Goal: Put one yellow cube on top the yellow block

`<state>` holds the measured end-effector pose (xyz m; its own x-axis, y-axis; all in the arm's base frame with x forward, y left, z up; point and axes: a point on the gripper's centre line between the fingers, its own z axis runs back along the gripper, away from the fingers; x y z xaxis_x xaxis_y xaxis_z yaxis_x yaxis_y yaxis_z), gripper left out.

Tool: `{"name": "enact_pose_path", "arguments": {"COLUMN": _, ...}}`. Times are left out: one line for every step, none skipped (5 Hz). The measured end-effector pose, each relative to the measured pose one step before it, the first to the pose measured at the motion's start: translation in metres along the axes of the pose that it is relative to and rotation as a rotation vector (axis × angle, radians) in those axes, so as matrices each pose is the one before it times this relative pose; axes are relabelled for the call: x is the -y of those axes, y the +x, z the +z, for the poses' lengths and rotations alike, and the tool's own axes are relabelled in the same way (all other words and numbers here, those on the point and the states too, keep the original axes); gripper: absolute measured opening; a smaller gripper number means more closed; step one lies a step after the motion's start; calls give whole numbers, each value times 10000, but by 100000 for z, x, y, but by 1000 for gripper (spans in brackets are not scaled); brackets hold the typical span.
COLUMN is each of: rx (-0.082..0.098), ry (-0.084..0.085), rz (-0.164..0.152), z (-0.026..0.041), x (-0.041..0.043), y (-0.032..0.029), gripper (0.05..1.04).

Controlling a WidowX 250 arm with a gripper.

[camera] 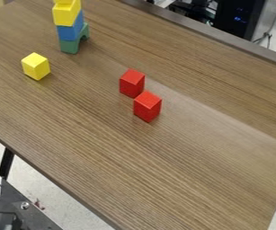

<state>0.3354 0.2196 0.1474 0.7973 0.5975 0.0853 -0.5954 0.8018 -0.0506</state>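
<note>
A yellow cube (36,66) sits alone on the wooden table, left of the red cubes. Farther back stands a stack with a yellow block (67,14) on a blue block (71,31), and a green arch-shaped block (70,46) at the bottom. Another yellow piece (64,2) rests on top of the yellow block, cut off by the view's top edge, so its full shape is hidden.
Two red cubes, one (132,83) behind the other (147,107), stand close together near the middle of the table (182,166). Dark metal equipment (28,211) lies beyond the table's edge at the lower left. A black computer case (241,18) stands behind the far edge.
</note>
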Motion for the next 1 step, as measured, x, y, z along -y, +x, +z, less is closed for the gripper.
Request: {"name": "enact_pose_path", "arguments": {"rx": -91, "ry": 6, "rz": -37, "z": -487, "x": -96, "y": -228, "gripper": 454}}
